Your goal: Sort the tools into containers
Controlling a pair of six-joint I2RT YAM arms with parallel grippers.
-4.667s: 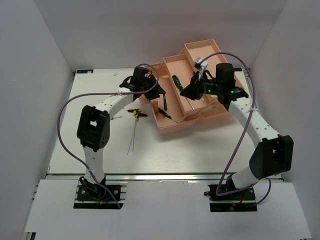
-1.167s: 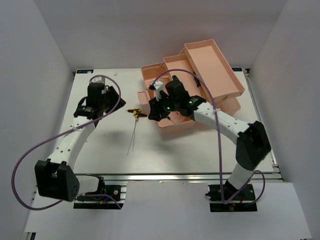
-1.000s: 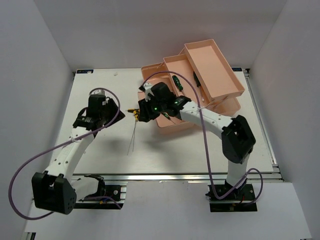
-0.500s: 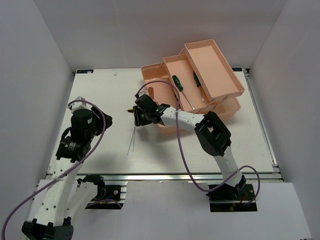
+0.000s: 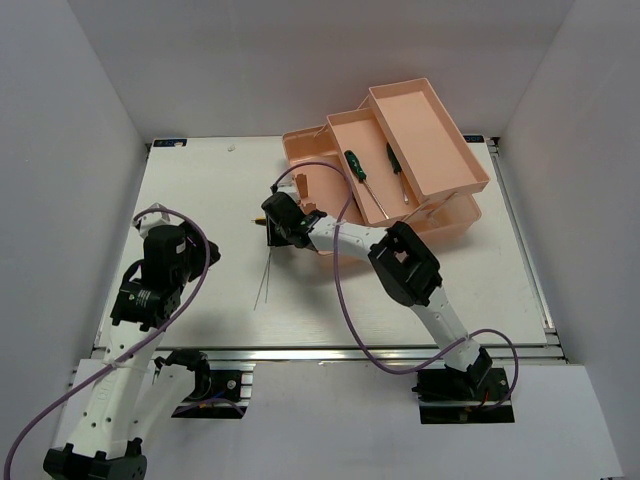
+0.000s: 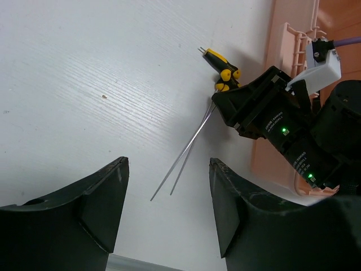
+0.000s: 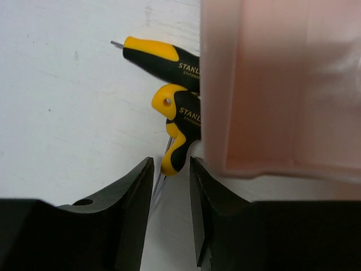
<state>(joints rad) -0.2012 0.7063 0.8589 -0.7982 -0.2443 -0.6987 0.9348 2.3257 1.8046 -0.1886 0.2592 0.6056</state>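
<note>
Two yellow-black T-handle hex keys lie on the white table against the toolbox's left corner; they also show in the left wrist view (image 6: 223,65). My right gripper (image 7: 171,169) is low over them and open, its fingers on either side of the curved handle's tip without gripping it; in the top view (image 5: 268,222) it covers most of the handles. Their long thin shafts (image 5: 265,275) lie just in front, also seen from the left wrist (image 6: 186,158). My left gripper (image 6: 167,186) is open and empty, raised at the near left (image 5: 195,258).
The salmon-pink toolbox (image 5: 455,215) stands open at the back right. Its middle tray (image 5: 340,125) holds two green-handled screwdrivers (image 5: 358,165). The upper tray (image 5: 425,135) looks bare. The toolbox wall (image 7: 271,84) is right beside my right fingers.
My right arm swung left from the toolbox and came down over the hex keys. My left arm drew back from the toolbox to the near left.
</note>
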